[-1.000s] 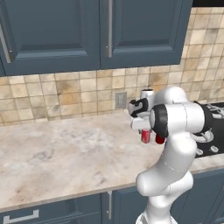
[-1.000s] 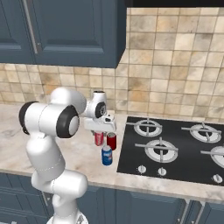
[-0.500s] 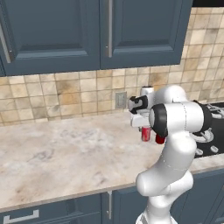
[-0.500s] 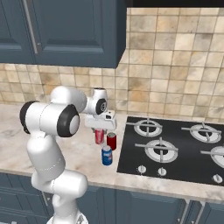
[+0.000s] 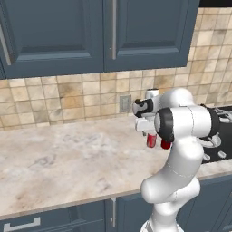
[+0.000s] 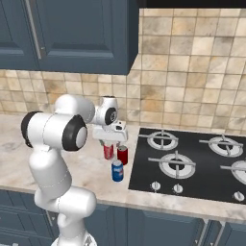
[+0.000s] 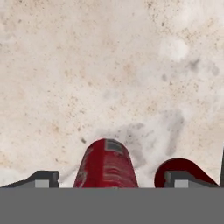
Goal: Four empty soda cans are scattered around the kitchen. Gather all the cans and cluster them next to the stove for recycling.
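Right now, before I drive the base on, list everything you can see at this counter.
red cans: two, red, upright on the counter beside the stove's left edge
blue can: one, blue, in front of the red pair
stove: one, black glass with grey burners, right of the cans
counter: one, beige marble
wall outlet: one, grey, on the tiled backsplash
cabinets: dark blue, above the counter
hand: one, white, open, fingers either side of a red can

marble counter [image 5: 68, 158], blue cabinets [image 5: 59, 36], tiled backsplash [image 6: 192, 77]
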Controlling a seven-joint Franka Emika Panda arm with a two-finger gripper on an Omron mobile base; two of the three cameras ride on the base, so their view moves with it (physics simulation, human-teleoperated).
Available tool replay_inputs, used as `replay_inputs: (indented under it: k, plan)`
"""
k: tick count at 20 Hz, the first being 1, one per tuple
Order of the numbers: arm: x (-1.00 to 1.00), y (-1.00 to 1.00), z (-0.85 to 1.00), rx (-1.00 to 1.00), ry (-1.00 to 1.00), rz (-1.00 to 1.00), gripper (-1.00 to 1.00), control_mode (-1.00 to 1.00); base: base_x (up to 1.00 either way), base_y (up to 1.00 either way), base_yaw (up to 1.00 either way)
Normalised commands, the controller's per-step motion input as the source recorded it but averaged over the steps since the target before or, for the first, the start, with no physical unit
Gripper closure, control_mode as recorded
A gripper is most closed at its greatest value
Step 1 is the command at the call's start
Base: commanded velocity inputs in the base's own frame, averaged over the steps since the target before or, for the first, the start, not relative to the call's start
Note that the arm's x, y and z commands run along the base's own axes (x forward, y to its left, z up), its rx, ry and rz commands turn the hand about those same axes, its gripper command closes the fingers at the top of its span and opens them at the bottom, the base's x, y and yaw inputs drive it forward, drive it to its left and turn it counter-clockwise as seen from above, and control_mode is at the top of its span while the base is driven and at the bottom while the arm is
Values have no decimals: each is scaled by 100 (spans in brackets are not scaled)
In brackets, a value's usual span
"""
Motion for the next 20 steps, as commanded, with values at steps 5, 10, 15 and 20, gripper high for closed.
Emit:
replay_inputs:
  k: [5, 10, 15, 20]
  plan:
    - [-34, 18, 44, -6, -3, 0, -100, -100, 0, 0, 0]
    - [-68, 20, 38, -3, -6, 0, -100, -100, 0, 0, 0]
    - [-98, 1, 0, 1, 1, 0, -100, -100, 0, 0, 0]
    - [-98, 1, 20, 1, 0, 0, -100, -100, 0, 0, 0]
